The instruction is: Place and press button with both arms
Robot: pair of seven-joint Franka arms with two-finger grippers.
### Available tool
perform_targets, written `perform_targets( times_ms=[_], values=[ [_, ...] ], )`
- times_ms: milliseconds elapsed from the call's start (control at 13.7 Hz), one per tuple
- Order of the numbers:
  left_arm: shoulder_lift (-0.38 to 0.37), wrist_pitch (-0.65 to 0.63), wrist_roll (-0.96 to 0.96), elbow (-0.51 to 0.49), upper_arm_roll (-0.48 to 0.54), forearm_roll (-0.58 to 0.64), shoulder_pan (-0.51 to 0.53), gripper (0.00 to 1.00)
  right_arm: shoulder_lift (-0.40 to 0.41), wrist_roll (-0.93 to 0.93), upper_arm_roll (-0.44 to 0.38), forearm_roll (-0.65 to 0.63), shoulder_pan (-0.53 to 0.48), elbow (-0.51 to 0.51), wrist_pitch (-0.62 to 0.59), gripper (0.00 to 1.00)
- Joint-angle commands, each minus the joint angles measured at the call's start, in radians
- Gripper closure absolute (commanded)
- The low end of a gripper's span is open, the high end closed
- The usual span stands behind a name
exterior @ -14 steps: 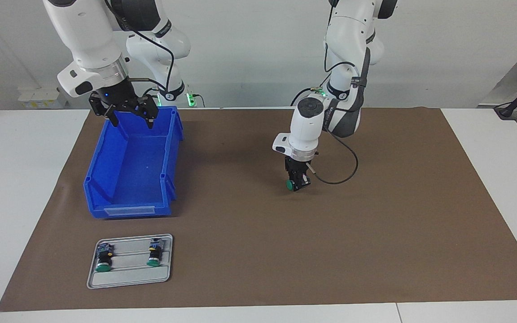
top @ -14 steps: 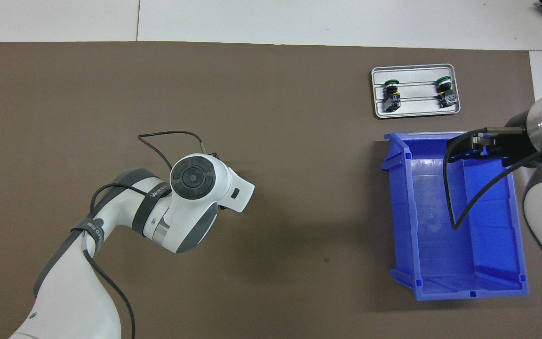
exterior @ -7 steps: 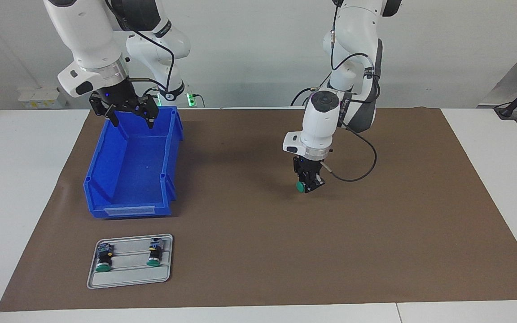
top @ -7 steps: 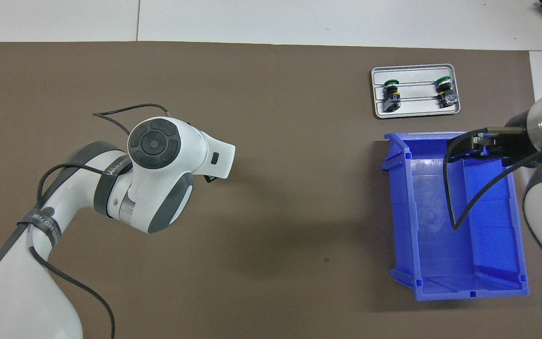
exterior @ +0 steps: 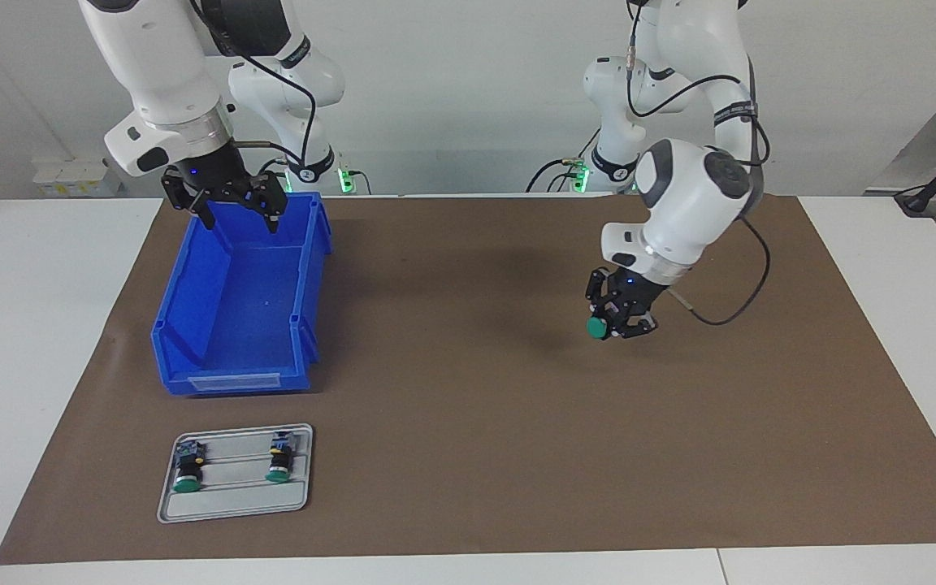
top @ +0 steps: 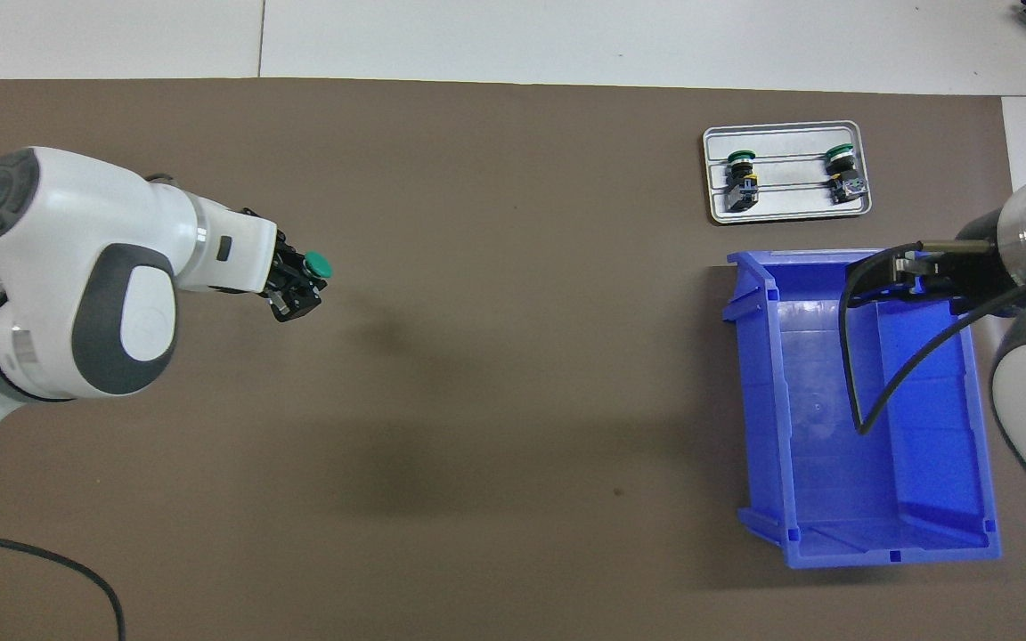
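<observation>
The button (exterior: 597,327) is gripped in the left gripper (exterior: 619,322), held up over the bare brown mat (exterior: 468,455) toward the left arm's end of the table, green cap tilted out sideways; no readable brand or label can be made out anywhere. The right gripper (exterior: 234,205) is parked over the blue bin (exterior: 192,325), fingers spread wide, nothing held; two like buttons (exterior: 186,470) are laid in a grey tray (exterior: 232,508), farther from the robots than the bin.
</observation>
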Motion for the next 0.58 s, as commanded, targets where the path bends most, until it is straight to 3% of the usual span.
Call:
perform_targets(
  times_ms=[0, 218, 509],
  values=[
    [-0.041, -0.035, 0.118, -0.046, -0.011, -0.114, 0.064, 1.00, -0.015, 0.011, 0.008, 0.022, -0.012, -0.019, 0.006, 0.00],
    [-0.090, 0.003, 0.266, -0.155, -0.009, -0.317, 0.111, 1.00, -0.015, 0.011, 0.008, 0.022, -0.014, -0.019, 0.006, 0.00],
    [-0.188, 0.216, 0.564, -0.420, -0.009, -0.579, 0.116, 1.00, -0.015, 0.011, 0.008, 0.022, -0.013, -0.019, 0.006, 0.00]
  ],
)
